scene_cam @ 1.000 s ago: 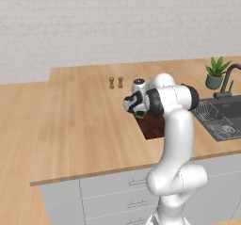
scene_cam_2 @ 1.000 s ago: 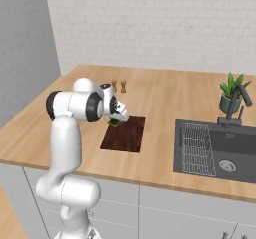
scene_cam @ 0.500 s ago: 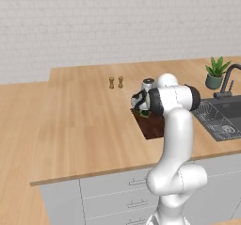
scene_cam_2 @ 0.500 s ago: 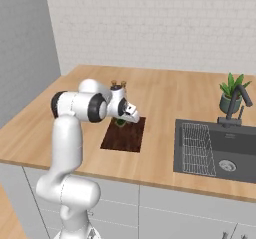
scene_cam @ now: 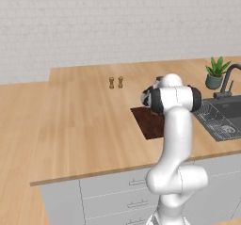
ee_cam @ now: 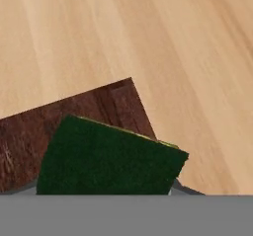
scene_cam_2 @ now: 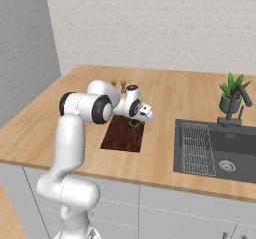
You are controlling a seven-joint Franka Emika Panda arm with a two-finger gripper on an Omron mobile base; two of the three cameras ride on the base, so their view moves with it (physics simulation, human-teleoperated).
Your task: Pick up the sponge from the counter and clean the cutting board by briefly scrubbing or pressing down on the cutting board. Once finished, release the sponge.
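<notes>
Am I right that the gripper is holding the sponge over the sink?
Not quite: the gripper holds the sponge over the cutting board, not the sink. The hand view shows the board right under the sponge.

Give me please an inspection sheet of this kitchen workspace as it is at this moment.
Surface: light-wood counter.
Job's things: cutting board flat on the counter; sponge held over its corner.
Clutter: two small shakers behind the board.
Grippers: gripper shut on the sponge, above the board.
Cables: nothing seen.
Surroundings: sink with faucet, potted plant, white brick wall, grey drawers.
</notes>
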